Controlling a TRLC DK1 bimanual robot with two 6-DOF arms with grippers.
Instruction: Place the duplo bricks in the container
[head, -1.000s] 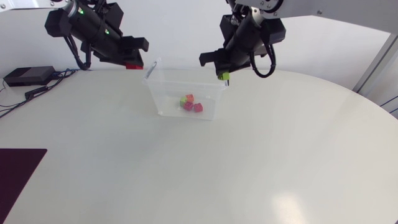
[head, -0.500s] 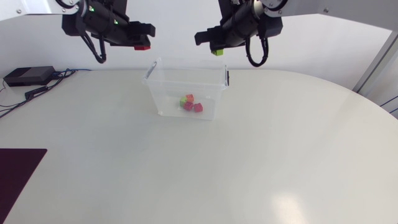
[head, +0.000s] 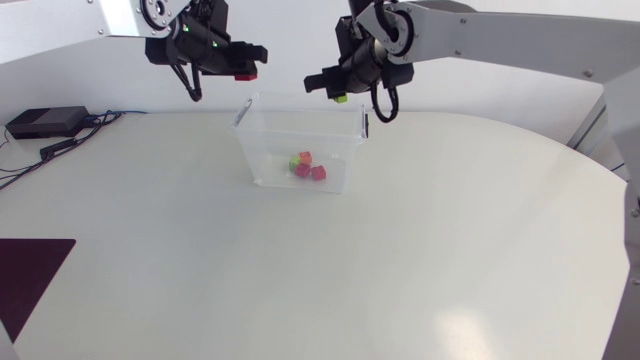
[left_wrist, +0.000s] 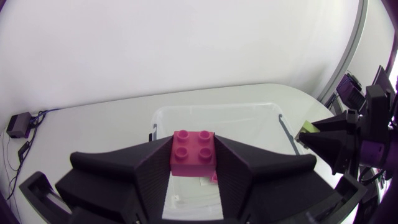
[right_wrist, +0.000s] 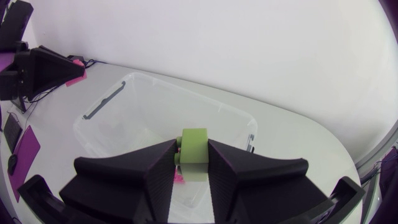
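Container: clear tub (head: 268, 150), open at the top, on the white worktop (head: 380, 270).
Left claw: (head: 243, 74) raised in the air by the container's front left corner. It holds a pink brick (left_wrist: 193, 151), with one finger pressed on each side.
Right claw: (head: 334, 88) raised over the container's front rim, toward its right end. It grips a green brick (right_wrist: 194, 145) between both fingers.
Bricks inside: a small heap (head: 307, 167) of green, orange and pink pieces on the container's floor, nearer its right wall.
Box: black box (head: 45, 121) with cables, well to the left of the container.
Mat: dark mat (head: 28, 275), far to the left and in front of the container.
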